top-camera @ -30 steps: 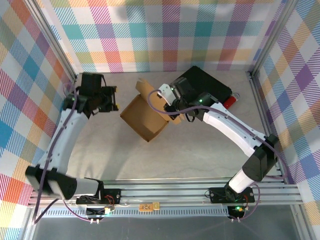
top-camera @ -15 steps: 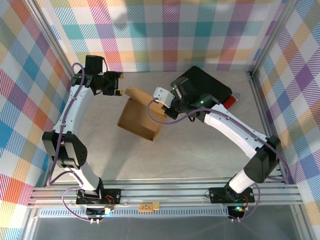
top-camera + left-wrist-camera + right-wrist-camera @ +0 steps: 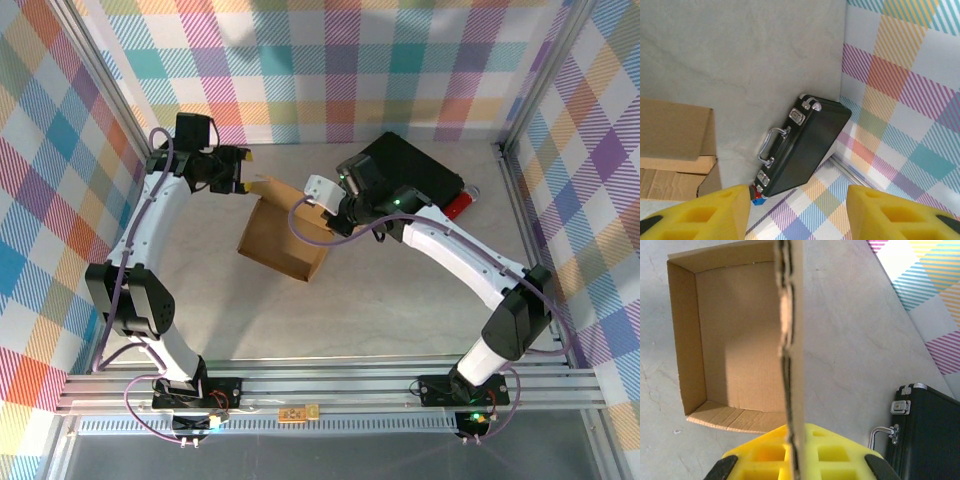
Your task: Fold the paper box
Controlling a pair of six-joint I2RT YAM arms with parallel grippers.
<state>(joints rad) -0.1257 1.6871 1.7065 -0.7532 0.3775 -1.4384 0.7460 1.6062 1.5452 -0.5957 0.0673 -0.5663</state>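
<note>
The paper box (image 3: 280, 240) sits on the bench (image 3: 380, 290) just to the left of the black case (image 3: 415, 175), turned roughly parallel to the case's long side, open side up. The right end effector (image 3: 322, 207) is between the case and the box tray, clenched on an upright cardboard panel that rises from the tray's case-side edge. The left end effector (image 3: 240, 175) hangs beyond the box on the side away from the case, near the far corner flap. It is released, with nothing between its fingers.

The next fold likely turns on that far corner. From the left end effector the box lies toward the case and a little nearer the arm bases, so the left arm is the free one close enough to press a flap inward while the right arm holds the panel.

The right wrist view shows what the overhead view hides. The panel's ragged corrugated edge runs straight away from the yellow pads (image 3: 837, 450), pinned between them, and the tray has three walls already raised. In the left wrist view the box corner (image 3: 675, 145) sits off to one side of the open fingers (image 3: 705, 212), while the case (image 3: 805, 145) lies straight ahead.
</note>
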